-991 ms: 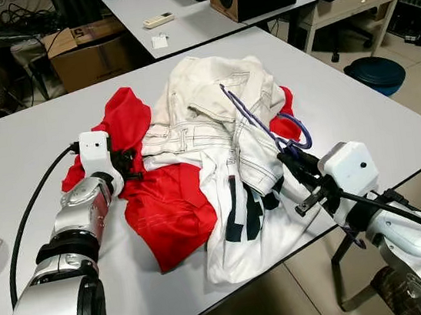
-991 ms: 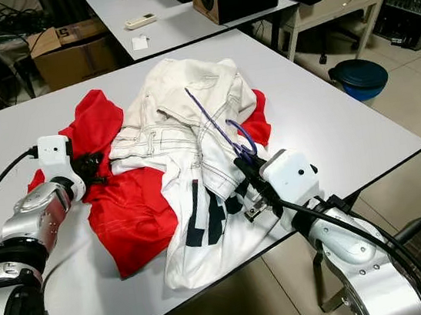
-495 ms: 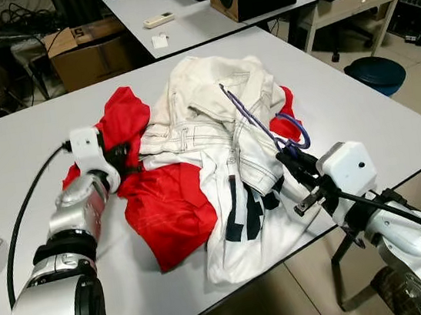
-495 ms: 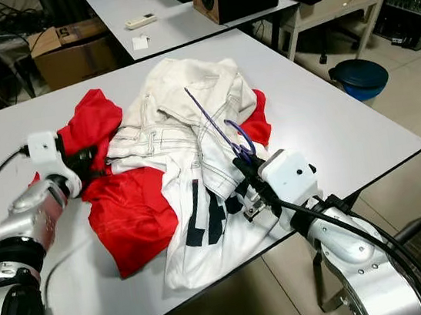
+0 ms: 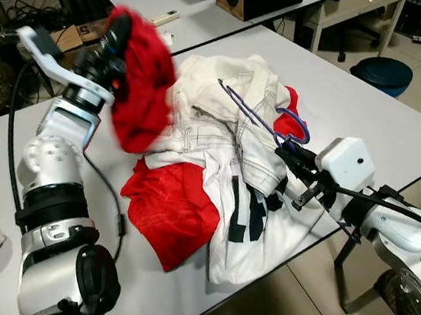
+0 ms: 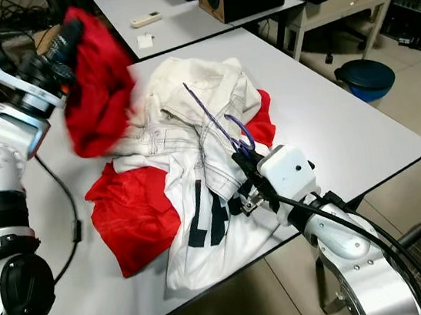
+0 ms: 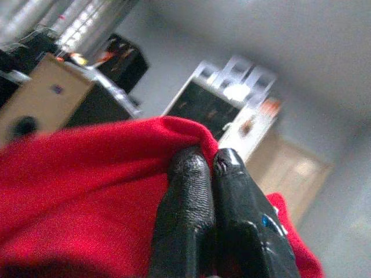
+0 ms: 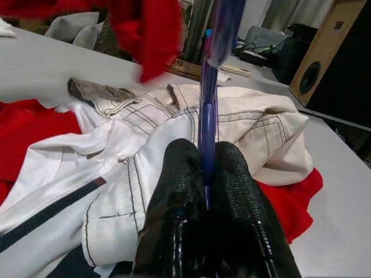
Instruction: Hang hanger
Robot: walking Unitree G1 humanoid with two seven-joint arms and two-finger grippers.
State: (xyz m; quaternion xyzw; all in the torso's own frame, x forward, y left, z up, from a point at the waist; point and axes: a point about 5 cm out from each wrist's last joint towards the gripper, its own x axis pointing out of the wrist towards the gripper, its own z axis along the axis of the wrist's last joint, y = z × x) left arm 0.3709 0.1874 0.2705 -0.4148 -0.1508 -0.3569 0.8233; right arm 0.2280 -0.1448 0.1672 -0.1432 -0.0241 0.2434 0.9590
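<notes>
A grey table (image 5: 391,114) fills the middle of the frame, with a white jacket (image 5: 221,117) heaped over a red garment (image 5: 173,213). At the upper left the left gripper (image 5: 112,40) pinches a fold of the red cloth and holds it high. At the lower right the right gripper (image 5: 286,156) is clamped on the thin purple wire hanger (image 5: 256,120), which is held up above the jacket. This looks like getting the red garment ready for the hanger; next the garment likely needs laying out on the table.

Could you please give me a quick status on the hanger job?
Left gripper shut on red garment, lifted above table. Right gripper shut on purple hanger. White jacket lies under hanger.
</notes>
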